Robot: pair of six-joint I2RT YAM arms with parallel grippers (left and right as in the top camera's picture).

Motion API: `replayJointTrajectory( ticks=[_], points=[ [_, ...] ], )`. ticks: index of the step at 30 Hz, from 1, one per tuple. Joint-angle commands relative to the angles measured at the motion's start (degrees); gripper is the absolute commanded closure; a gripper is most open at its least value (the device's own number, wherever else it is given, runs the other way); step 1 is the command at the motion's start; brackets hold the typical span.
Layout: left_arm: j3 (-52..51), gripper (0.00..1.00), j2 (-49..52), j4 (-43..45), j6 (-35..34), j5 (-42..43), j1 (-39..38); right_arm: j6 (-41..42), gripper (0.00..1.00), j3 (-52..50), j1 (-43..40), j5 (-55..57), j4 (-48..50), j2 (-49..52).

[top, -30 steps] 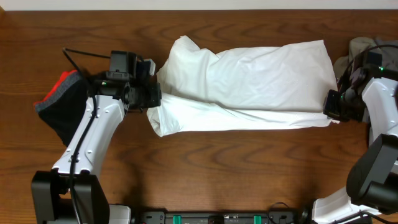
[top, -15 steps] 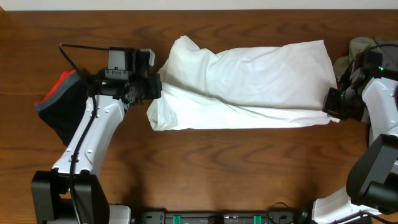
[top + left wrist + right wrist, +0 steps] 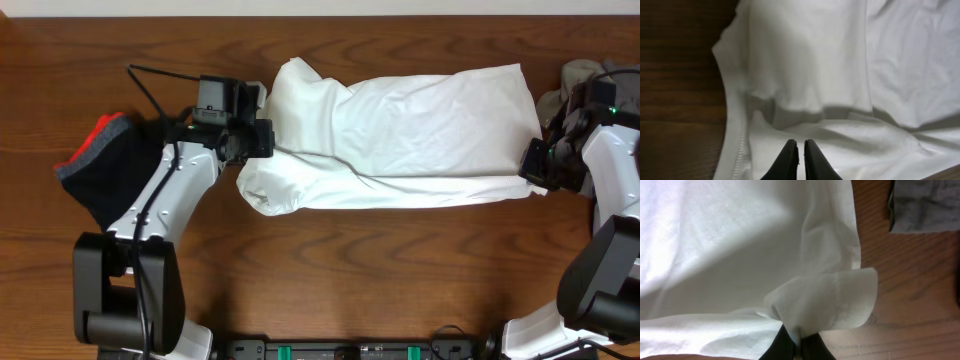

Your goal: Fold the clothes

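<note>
The clothes in play are a white T-shirt (image 3: 400, 125), folded into a long band across the middle of the table. My left gripper (image 3: 266, 140) is at the band's left end. In the left wrist view it (image 3: 799, 144) hovers over the white cloth (image 3: 800, 60), shut, with nothing seen between its tips. My right gripper (image 3: 535, 165) is at the band's right end. In the right wrist view it (image 3: 800, 338) is shut on a curled corner of the T-shirt (image 3: 730, 240), well above the wood.
A dark garment with a red edge (image 3: 105, 165) lies at the left, under my left arm. A grey garment (image 3: 590, 75) lies at the far right; its corner (image 3: 925, 205) shows in the right wrist view. Brown wooden table (image 3: 330, 270) all round.
My left gripper has moved right and toward the far side, onto the shirt's left end, whose front corner now lies rounded on the table. The right gripper holds still.
</note>
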Motion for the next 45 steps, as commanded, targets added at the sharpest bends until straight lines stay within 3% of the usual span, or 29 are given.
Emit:
replayJointTrajectory(
  ticks=[1,6,14,22,25,26,27,28,33,39,45],
  points=[
    [-0.1,0.89,0.0,-0.5,0.1,-1.7,0.1,1.2,0.98,0.6,-0.4,0.0,0.1,0.4],
    [-0.1,0.83,0.0,-1.1,-0.4,-7.5,0.1,1.2,0.98,0.6,-0.4,0.0,0.1,0.4],
    [-0.1,0.57,2.3,-2.1,-2.3,-10.6,0.1,1.2,0.97,0.2,-0.4,0.0,-0.2,0.4],
    [-0.1,0.54,6.8,-1.0,-3.0,-8.9,0.1,1.2,0.98,-1.7,-0.4,0.0,0.4,0.4],
    [-0.1,0.57,7.5,-0.3,-3.0,-5.8,0.1,1.2,0.97,-2.6,-0.4,0.0,1.1,0.4],
    [-0.1,0.67,7.5,0.0,-3.0,-4.4,0.1,1.2,0.97,-2.9,-0.4,0.0,1.3,0.4],
    [-0.1,0.9,7.4,0.3,-3.0,-3.1,0.1,1.2,0.98,-3.1,-0.4,0.0,1.4,0.4],
    [-0.1,0.94,7.4,0.7,-2.9,-1.8,0.1,1.2,0.98,-3.2,-0.4,0.0,1.6,0.4],
    [-0.1,0.94,6.7,2.0,-1.0,5.3,0.1,1.2,0.98,-3.3,-0.4,0.0,1.6,0.4],
    [0.0,0.94,3.8,3.0,1.6,5.9,0.1,1.2,0.98,-3.3,-0.4,0.0,1.7,0.4],
    [0.0,0.94,0.1,9.6,2.5,14.0,0.1,1.2,0.97,-3.3,-0.4,0.0,1.9,0.4]
  ],
)
